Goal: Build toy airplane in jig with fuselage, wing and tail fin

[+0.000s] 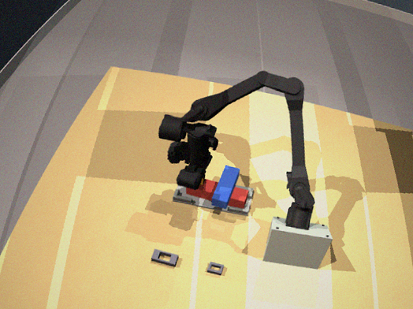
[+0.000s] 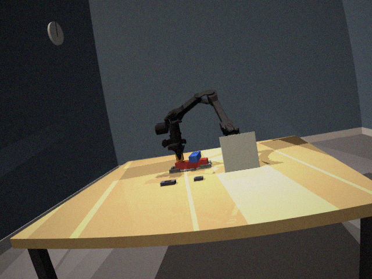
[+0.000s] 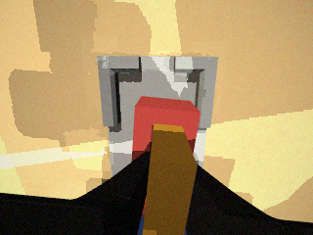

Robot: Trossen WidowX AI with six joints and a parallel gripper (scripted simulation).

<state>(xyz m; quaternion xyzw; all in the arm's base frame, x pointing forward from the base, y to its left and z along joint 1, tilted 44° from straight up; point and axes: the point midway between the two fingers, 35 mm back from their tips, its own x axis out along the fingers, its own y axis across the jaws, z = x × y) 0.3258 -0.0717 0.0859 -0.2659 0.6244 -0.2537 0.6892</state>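
Note:
The red fuselage [image 1: 238, 196] [image 2: 184, 165] [image 3: 166, 115] lies in the grey jig [image 1: 179, 196] [image 2: 175, 170] [image 3: 110, 93]. The blue wing [image 1: 225, 187] [image 2: 194, 156] sits across the top of the fuselage. My gripper [image 1: 190, 180] [image 2: 179, 153] is shut on the orange tail fin [image 2: 182, 157] [image 3: 168, 181] and holds it upright over the fuselage's tail end. In the wrist view the fin's lower end reaches the fuselage top and hides the socket there. I cannot tell whether its tab is in.
The arm's white base box [image 1: 298, 243] [image 2: 239, 151] stands right of the jig. Two small grey square frames, one [image 1: 156, 256] [image 2: 167, 182] left and one [image 1: 210, 267] [image 2: 198, 178] right, lie on the table in front of the jig.

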